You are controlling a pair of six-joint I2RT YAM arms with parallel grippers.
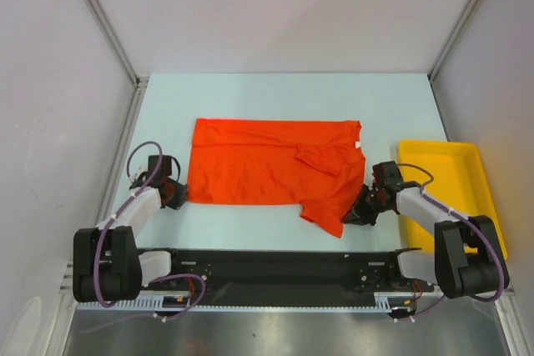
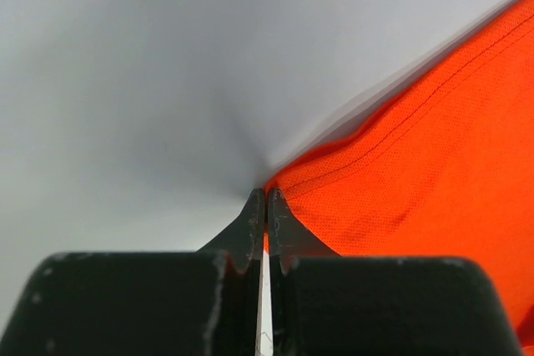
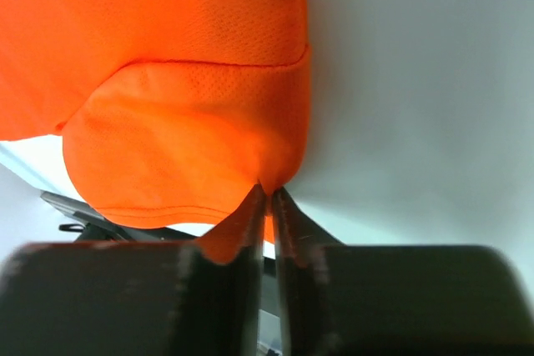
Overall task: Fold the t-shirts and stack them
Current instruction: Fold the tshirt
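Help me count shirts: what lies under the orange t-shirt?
Only the pale table shows around the t-shirt. Whatever lies beneath the cloth is covered; a second shirt cannot be ruled out.

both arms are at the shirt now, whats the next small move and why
Probably pull both pinched spots slightly. The left gripper and right gripper have their jaws shut on the near edge of the t-shirt, which lies folded lengthwise on the table. Pulling it should straighten that edge.
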